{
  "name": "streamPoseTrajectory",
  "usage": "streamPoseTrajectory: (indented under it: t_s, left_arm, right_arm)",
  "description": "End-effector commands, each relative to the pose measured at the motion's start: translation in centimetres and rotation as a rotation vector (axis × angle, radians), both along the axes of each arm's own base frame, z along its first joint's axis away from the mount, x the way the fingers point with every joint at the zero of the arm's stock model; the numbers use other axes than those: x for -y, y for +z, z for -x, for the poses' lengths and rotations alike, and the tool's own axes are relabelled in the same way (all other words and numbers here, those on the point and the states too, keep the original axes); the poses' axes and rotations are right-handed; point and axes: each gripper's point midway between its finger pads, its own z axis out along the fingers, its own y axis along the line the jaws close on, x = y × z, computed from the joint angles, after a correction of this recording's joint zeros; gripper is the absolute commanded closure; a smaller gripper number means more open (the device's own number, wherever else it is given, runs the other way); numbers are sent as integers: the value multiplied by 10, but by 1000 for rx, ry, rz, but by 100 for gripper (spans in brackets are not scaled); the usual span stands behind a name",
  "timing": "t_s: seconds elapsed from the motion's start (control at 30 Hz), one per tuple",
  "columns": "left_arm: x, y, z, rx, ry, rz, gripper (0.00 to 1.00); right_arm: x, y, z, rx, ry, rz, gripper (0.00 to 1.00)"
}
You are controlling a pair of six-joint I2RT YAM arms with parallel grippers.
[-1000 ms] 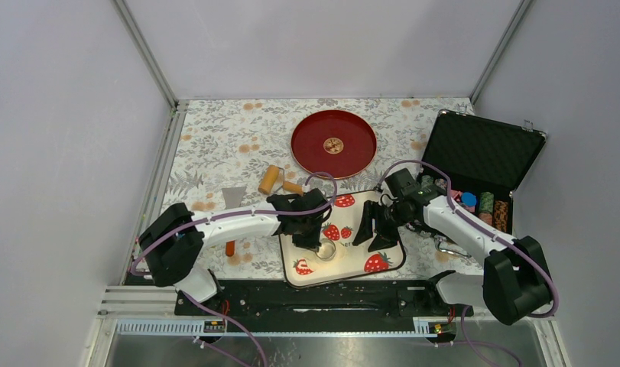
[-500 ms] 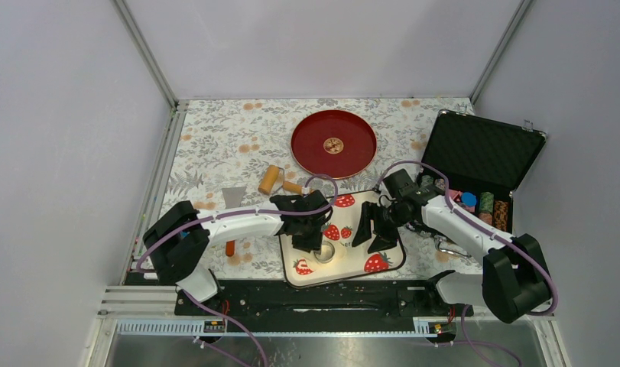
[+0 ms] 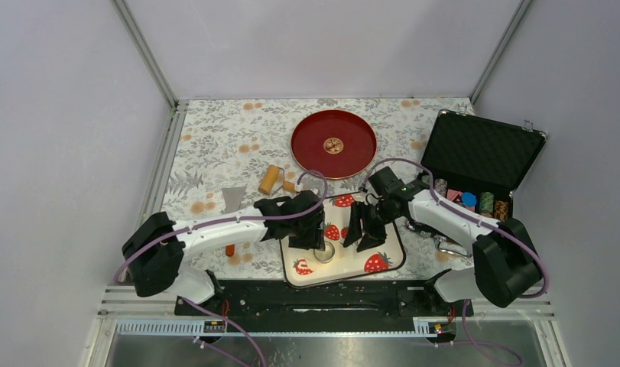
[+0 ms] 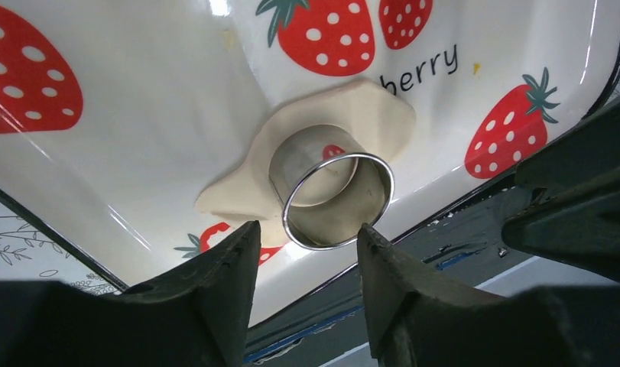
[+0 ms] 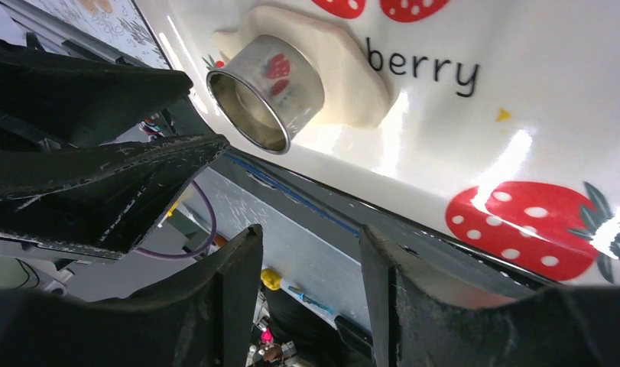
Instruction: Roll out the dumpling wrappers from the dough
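Note:
The dough (image 4: 383, 122) lies as a flattened ragged off-white patch on the strawberry tray (image 3: 354, 258). A metal ring cutter (image 4: 333, 187) stands pressed into it, also visible as the cutter (image 5: 268, 88) in the right wrist view. My left gripper (image 4: 306, 229) hovers just short of the ring, open, its fingers touching nothing. My right gripper (image 5: 309, 233) is open and empty over the tray's middle, to the right of the cutter (image 3: 325, 251). No separate dumpling wrappers show; what lies inside the ring is pale dough.
A red plate (image 3: 333, 144) sits at the back, with the tan wooden roller (image 3: 278, 180) to its front left. An open black case (image 3: 482, 157) with chips stands at the right. A scraper (image 3: 232, 199) lies left of the tray. The two grippers are close together over the tray.
My left gripper's jaws have opened, and the ring cutter stands free on the dough. My right gripper has shifted left along the tray toward the cutter.

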Motion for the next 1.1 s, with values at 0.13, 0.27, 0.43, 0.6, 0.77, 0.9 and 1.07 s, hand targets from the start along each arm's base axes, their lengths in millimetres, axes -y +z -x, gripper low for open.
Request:
streamPoseTrajectory:
  t_s: [0.13,0.27,0.43,0.6,0.77,0.9,1.07]
  left_arm:
    - [-5,-5,-3,-25,96,141,56]
    - [-7,-8,-4,-44,121,202,62]
    - [-5,-10,-5,-57,124,253,63]
    - [-1,-10,-5,-62,106,253,63]
    - [0,-5,-8,-46,105,258,63]
    - [0,-5,-8,-46,104,263,64]
    - [1,-7,-7,-52,98,267,70]
  right_arm:
    - [-39,4,-8,-6,57,-45,49]
    - [-48,-3,-10,-13,76,-33,52]
    - [-51,-13,-8,-35,97,-13,57]
    - [-51,-18,-1,-51,114,-5,58]
    - [-49,-15,0,-37,112,-6,59]
    - [-51,-19,1,-50,115,-6,59]
    - [-53,-27,1,-67,123,5,62]
